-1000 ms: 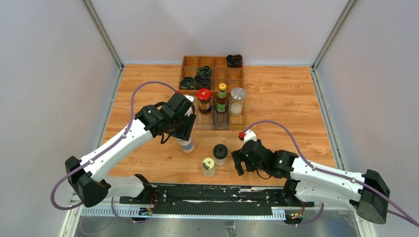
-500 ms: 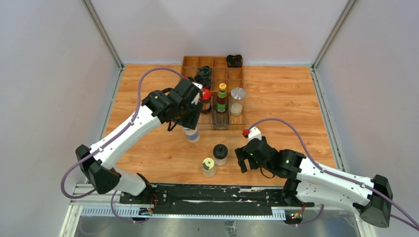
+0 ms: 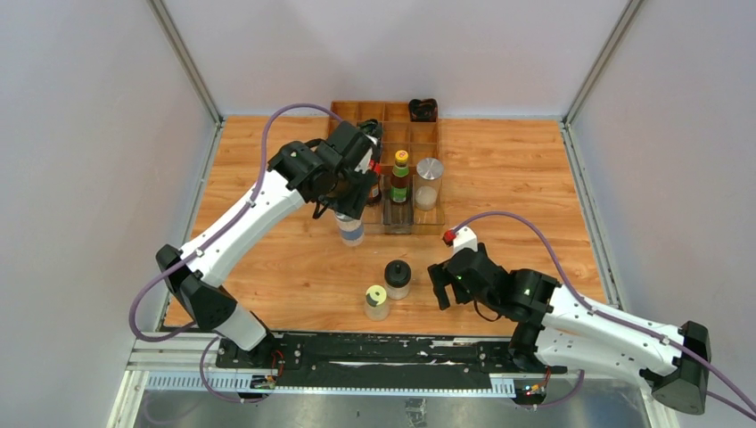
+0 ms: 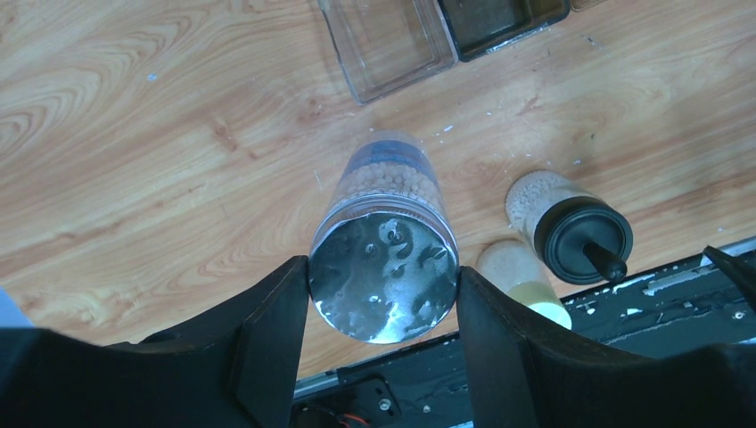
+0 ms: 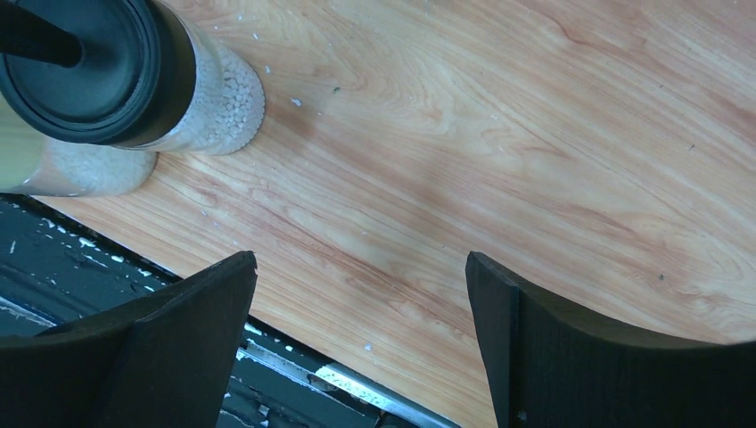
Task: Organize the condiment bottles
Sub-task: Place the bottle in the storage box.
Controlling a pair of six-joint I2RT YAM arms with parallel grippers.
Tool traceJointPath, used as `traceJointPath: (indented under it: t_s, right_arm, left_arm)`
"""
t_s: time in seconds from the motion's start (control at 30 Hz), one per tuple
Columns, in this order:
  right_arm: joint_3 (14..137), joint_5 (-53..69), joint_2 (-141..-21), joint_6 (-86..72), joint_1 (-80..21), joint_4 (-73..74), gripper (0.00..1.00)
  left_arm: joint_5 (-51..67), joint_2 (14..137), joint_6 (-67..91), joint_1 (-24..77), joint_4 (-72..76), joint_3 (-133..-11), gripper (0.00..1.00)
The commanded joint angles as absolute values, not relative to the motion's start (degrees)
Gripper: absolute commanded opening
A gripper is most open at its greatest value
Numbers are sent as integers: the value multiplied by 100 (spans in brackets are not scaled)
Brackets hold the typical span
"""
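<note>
A: Two tools noted. Left tool: clamped on clear glass jar, silver cap, beige pellets inside, just short of clear rectangular plastic tray.
B: Right tool?
A: Spread apart, empty, above wooden desk, right of black domed-cap jar and pale yellow-capped jar.

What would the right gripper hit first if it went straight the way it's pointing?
Probably the bare wooden tabletop: the right gripper, open, frames only wood. The black-capped jar stands off to the left in the wrist view and would likely be missed, though depth is hard to judge.
</note>
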State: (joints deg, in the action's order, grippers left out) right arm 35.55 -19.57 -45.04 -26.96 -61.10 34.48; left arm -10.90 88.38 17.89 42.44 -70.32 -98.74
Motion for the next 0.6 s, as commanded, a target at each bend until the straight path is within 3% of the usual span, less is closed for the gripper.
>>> traceJointPath:
  t_s: [0.0,0.57]
  right_arm:
    - [3773,-2105,-4301,-2635,-6188,3721,93]
    - [4157,-2180,-4055,-2673,-6190,4108,93]
  left_arm:
    - [-1038,8981,1629,4162,-7097,-10225,42]
    - [-934,9450,1587,4106,-7188,-10857,40]
